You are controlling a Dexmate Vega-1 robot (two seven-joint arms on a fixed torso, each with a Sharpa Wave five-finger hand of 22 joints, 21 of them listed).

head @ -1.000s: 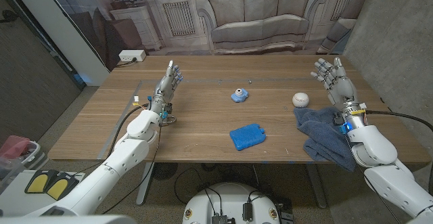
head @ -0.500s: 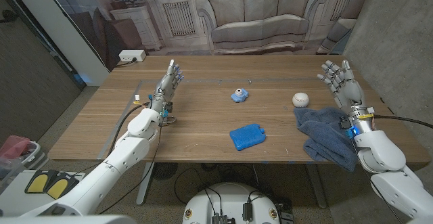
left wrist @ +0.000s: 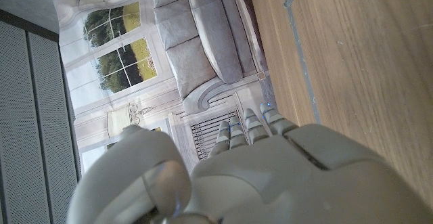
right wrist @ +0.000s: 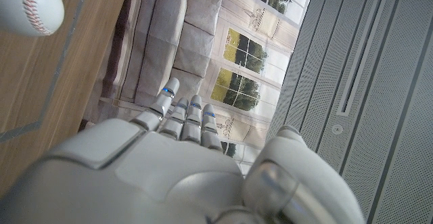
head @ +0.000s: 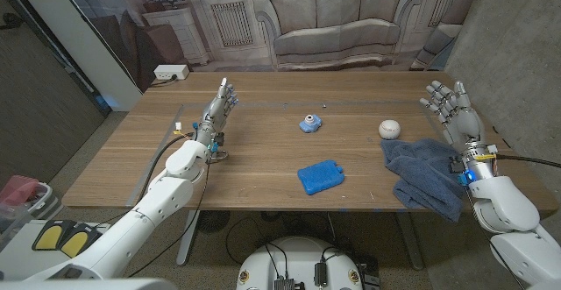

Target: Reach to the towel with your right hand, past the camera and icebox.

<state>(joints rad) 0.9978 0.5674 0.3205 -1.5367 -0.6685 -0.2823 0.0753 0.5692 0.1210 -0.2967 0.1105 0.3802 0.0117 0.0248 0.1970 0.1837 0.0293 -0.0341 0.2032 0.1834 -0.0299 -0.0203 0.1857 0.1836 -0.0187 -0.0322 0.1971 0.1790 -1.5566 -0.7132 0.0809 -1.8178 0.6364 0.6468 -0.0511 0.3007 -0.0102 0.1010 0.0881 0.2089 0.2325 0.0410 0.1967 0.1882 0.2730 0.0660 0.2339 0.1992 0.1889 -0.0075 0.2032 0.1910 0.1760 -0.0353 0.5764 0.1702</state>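
Towel (head: pixel 423 175) bunched at tabletop (head: pixel 263 154) right front edge, part hanging off. Right hand (head: pixel 454 109) raised just beyond it, fingers spread, empty. Baseball (head: pixel 389 130) beside towel; icebox (head: pixel 320 176), camera (head: pixel 309 123) mid-table. Left hand (head: pixel 218 109) open, empty.

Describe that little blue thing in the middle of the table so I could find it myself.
Start at the wooden table and look to its middle, toward the far side. There sits a small light-blue toy camera, left of the white baseball. Unlike the flat, darker blue ice pack nearer the robot, it is small, rounded, with a dark lens on top.
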